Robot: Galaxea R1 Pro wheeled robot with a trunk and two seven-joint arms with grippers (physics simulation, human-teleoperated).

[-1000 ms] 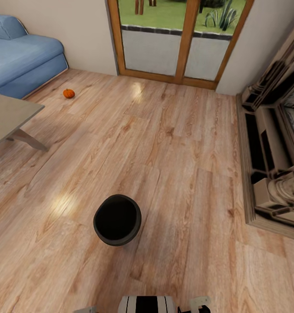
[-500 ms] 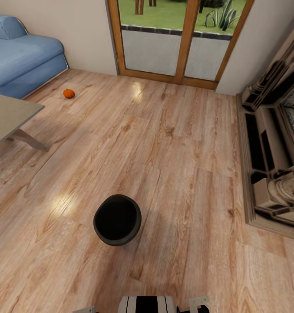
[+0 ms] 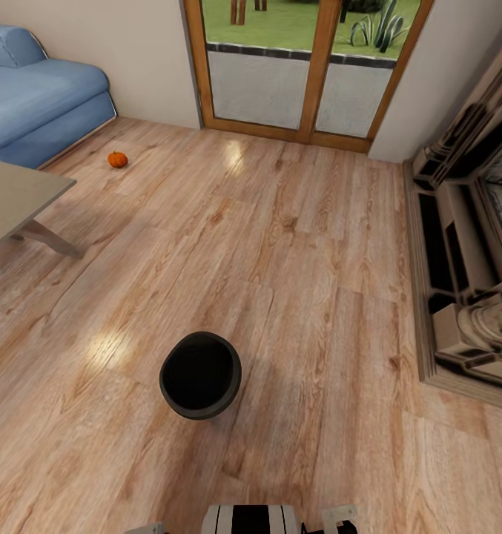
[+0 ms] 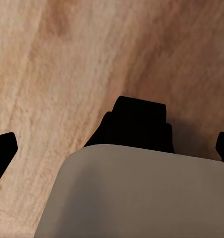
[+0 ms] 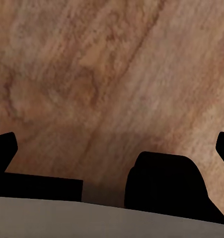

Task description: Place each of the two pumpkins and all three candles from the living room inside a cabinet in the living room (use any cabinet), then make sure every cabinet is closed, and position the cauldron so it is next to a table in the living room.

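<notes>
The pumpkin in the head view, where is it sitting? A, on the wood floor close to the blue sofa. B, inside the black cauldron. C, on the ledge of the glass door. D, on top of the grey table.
A: the pumpkin rests on the bare wood floor just off the corner of the blue sofa, far from the cauldron and clear of the table.

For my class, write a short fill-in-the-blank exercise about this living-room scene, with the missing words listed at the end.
1. The matte black round cauldron stands on the wooden ____.
2. The small orange ribbed pumpkin lies on the floor near the ____ sofa.
3. The cauldron's wide mouth faces ____.
4. The grey-topped table shows at the picture's ____ edge.

Missing words: floor; blue; up; left
</notes>
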